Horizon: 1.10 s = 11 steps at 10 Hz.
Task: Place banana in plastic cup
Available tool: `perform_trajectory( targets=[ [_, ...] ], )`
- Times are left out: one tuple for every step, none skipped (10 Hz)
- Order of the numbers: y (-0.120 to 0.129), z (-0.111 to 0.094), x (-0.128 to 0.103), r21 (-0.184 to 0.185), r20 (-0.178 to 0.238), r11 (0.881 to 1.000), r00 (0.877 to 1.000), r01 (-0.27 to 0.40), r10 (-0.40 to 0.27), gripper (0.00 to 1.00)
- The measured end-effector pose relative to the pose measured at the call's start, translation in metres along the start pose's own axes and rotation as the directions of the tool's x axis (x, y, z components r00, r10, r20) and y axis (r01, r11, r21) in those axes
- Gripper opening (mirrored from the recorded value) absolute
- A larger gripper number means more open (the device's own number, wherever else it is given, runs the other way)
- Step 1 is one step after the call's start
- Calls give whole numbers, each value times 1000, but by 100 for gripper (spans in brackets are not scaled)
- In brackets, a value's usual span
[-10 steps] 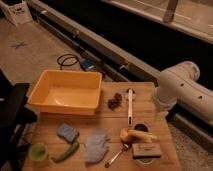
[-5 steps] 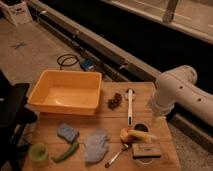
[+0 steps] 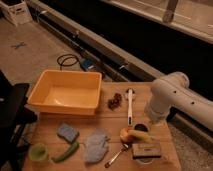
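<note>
The arm (image 3: 172,95) has dipped lower, so my tool (image 3: 152,119) hangs wide and empty well above the banana (image 3: 139,135), which lies beside the apple (image 3: 126,134). The plastic cup (image 3: 38,152) sits well apart at the left edge of the desk (image 3: 115,117) — only the low cloth (image 3: 96,145) and chili (image 3: 66,151) lie between.

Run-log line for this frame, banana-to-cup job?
phase: pre-grasp | tool: open, holding nothing, by dark cup | banana: lying against apple | plastic cup: table front-left corner

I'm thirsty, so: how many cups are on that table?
2. The green plastic cup sits front-left; a dark cup stands by the banana, near the robot's tool at right. None seems hidden.
</note>
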Motion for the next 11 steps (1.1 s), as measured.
perform_trajectory(
  targets=[
    [0,0,0,0,0,1000,1000,-1,1,65],
    [0,0,0,0,0,1000,1000,-1,1,65],
    [0,1,0,-1,5,1000,1000,-2,2,65],
    [0,5,-2,-9,18,1000,1000,6,-6,65],
    [0,13,-7,-23,30,1000,999,18,-17,65],
    [-2,23,-15,-39,44,999,999,34,-32,65],
    [-2,28,-18,-50,52,998,998,41,-39,65],
    [0,32,-19,-65,59,997,997,47,-43,65],
    [0,35,-22,-72,63,996,997,54,-50,65],
    [1,37,-23,-79,68,995,996,57,-52,65],
    [4,38,-22,-85,72,995,996,53,-47,65]
  ],
)
